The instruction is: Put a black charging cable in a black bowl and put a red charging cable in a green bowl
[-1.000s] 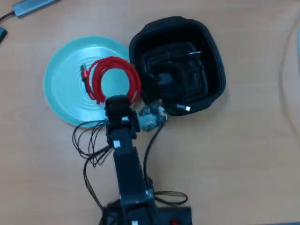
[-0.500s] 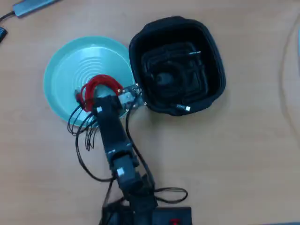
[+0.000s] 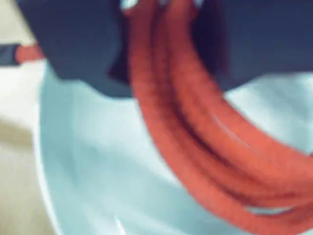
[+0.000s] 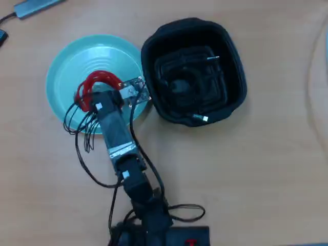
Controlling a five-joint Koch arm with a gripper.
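One cable, the red charging cable [image 3: 195, 132], is passing between my gripper [image 4: 96, 96]'s dark jaws over the green bowl [image 4: 66, 61], apparently gripped; I'm judging release comes next, the black charging cable [image 4: 187, 84] already lying in the black bowl [image 4: 233, 56] at right.

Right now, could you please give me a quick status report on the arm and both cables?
Pincer over pale green round dish, state unclear. Coiled red cable against its jaws above the dish. Thin black cable in black bowl. Nothing in the way.

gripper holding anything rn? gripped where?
Apparently the red charging cable: the gripper straddles the coil's strands over the green bowl. Blur hides firm contact.
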